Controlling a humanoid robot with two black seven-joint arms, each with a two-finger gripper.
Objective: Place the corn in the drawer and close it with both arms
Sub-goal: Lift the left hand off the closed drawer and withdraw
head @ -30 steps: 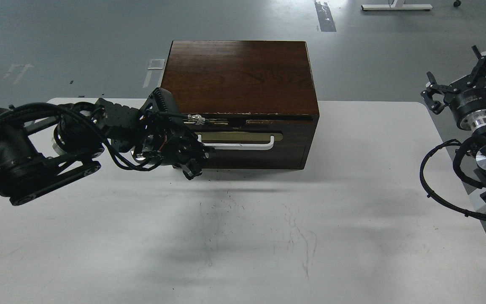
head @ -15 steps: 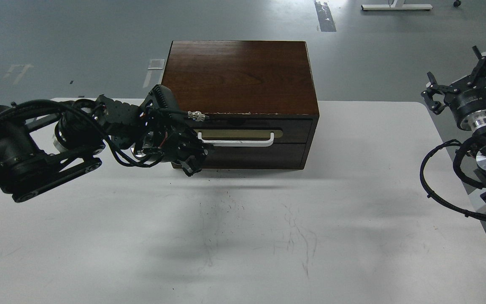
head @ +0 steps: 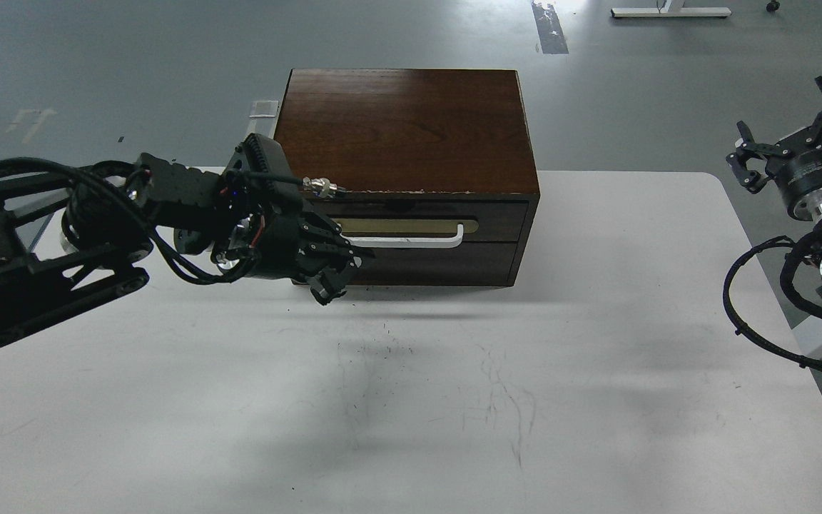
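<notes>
The drawer (head: pixel 425 223) is the upper front of the dark brown cabinet (head: pixel 404 128). It sits flush and shut, with its white bar handle (head: pixel 411 241) on an olive plate. The corn is out of view. My left gripper (head: pixel 336 275) is at the drawer's left end, just in front of the cabinet face, near the handle's left end. Its fingers (head: pixel 322 291) are shut with nothing between them. My right gripper (head: pixel 793 125) is raised off the table's right edge, far from the cabinet, open and empty.
The plain lower panel (head: pixel 439 264) sits below the drawer. The white table (head: pixel 454 400) has dark scuff marks in front of the cabinet. My right arm's cable loop (head: pixel 739 314) hangs over the table's right edge. Grey floor lies behind.
The drawer, slightly open a second ago, has slid fully shut. My left arm has then shifted a little left and back. My right arm has moved slightly to the right.
</notes>
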